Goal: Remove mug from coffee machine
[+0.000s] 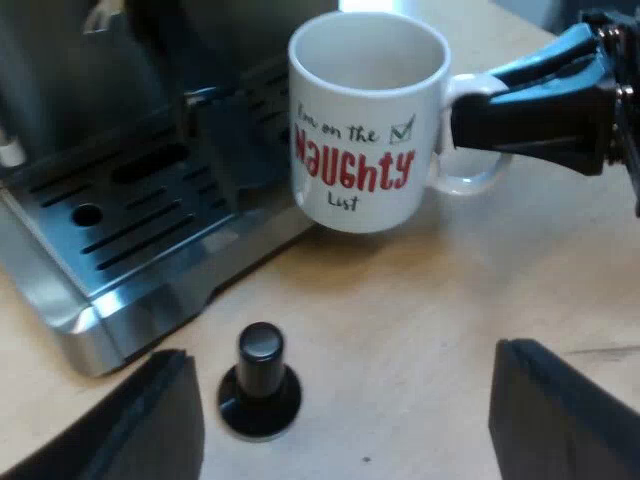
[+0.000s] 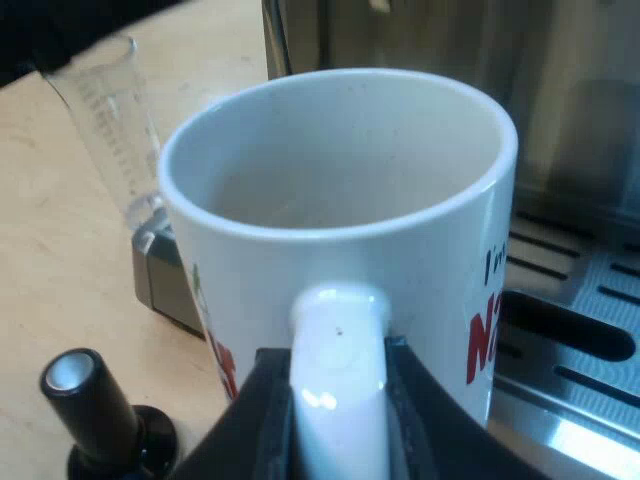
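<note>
- Right gripper is clamped on the mug handle, w/ one black finger each side of the white loop, pressed vs it.
- Mug: white, upright, mouth up, inside looks empty. Print reads "I'm on the" over red "NAUGHTY", then "List", w/ a tick box.
- Mug loc: at the outer edge of the drip tray, base overlapping the tray lip & the table. Can't tell if the base rests on anything or hangs clear.
- Drip tray is slotted metal, at the foot of the espresso machine, whose steel front rises behind the mug.
- Left gripper: fingers wide apart, holding nothing, over the table near the tray's corner, short of the mug.
- Tamper w/ black knob stands upright on the table, btwn the left gripper's fingers as seen from above, touching neither, near the tray's corner.
- Measuring glass: clear, graduated, upright just beside the machine's corner, beyond the mug.
- Table is light wood.
</note>
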